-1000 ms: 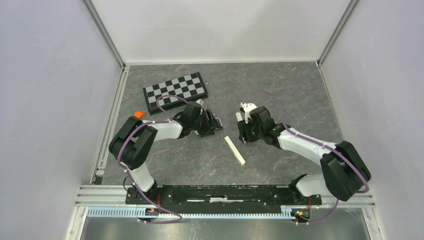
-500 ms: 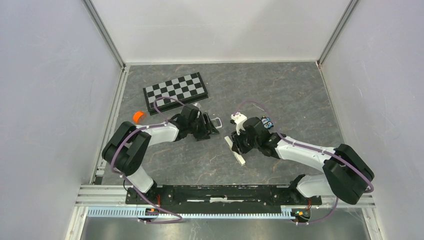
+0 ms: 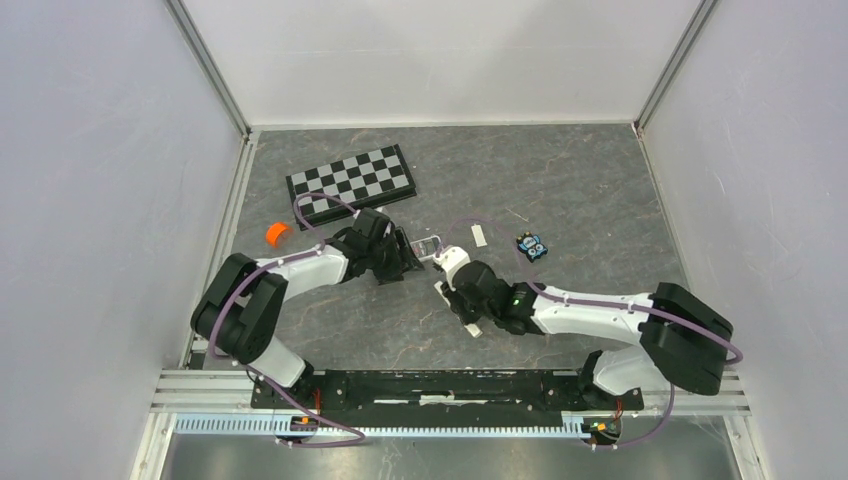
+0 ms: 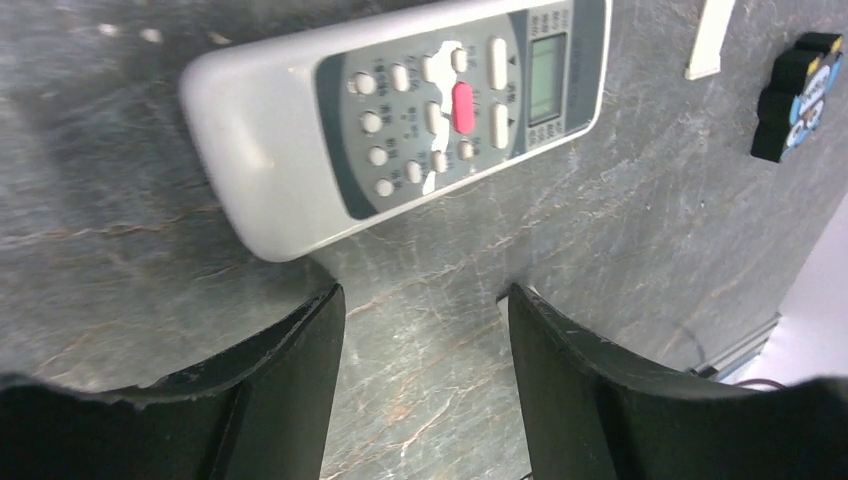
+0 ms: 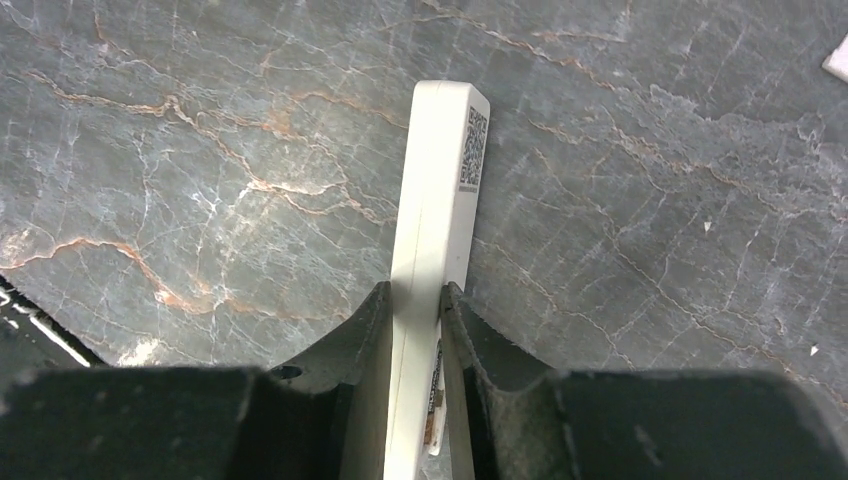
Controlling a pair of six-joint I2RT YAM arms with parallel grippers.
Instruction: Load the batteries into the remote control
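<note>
Soft, even light falls from above on the table point(image 3: 600, 190). The walls point(image 3: 90, 220) around it read bright and flat, without glare. Shadows on the table are faint, only a dim smudge under each arm point(image 3: 590, 305). The top view is sharp throughout.

In the left wrist view, the grey remote point(image 4: 270, 140) carries a soft sheen and the table beside it falls into shade. The left fingers point(image 4: 280, 400) are black, blurred shapes.

In the right wrist view, the remote point(image 5: 435, 200) is nearly washed out and the table's veins are crisp. The right fingers point(image 5: 330, 400) are dark and out of focus.

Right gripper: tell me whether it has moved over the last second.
Yes. Against the chessboard, the right gripper went left and nearer the arm bases, onto the white remote.
</note>
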